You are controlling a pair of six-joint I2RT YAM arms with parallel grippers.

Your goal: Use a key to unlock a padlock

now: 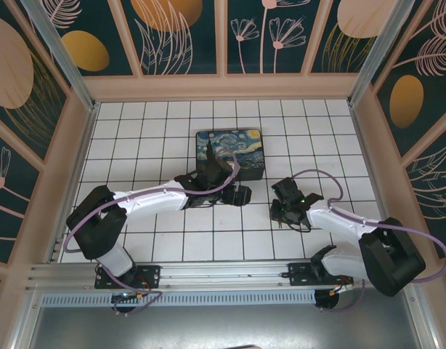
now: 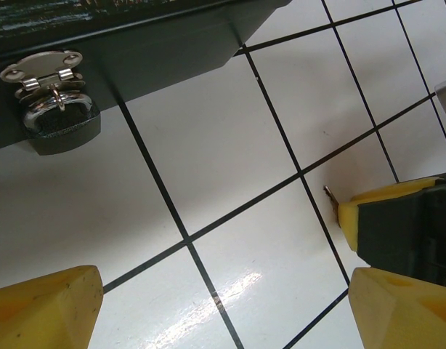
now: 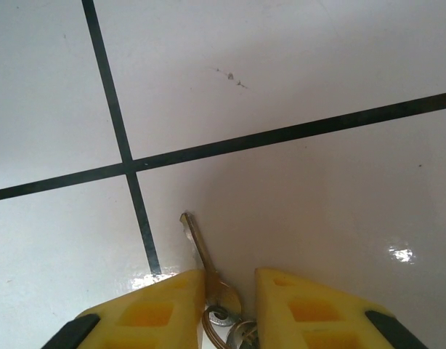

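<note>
The biggest risk is sitting with the key (image 3: 196, 243): its flat head is lying between the fingers of the right claw (image 3: 229, 273) with a sliver of space showing on one side, so if those fingers are only bracketing it rather than pinching it, the key is likely to be pushed along the glossy tiled worktop (image 3: 317, 182) or to swivel and drop once the arm is lifting. The key ring (image 3: 221, 318) dangling under the head is adding weight that could be twisting the blade off line, and a tilted blade would be missing the small keyhole. The padlock (image 2: 59, 116) is hanging by its shackle from the hasp (image 2: 41, 69) on the front wall of the dark box (image 2: 172, 43), well apart from the key, and nothing is steadying it, so a poke from the key could be swinging it away or nudging the box. The right claw is standing narrow around the key's head, the blade pointing out ahead of the fingertips; whether it is truly clamping I cannot tell. The left claw (image 2: 223, 280) is gaping wide, holding nothing and touching nothing, hovering over the tiles near the box front with the padlock off to one side of its opening.
</note>
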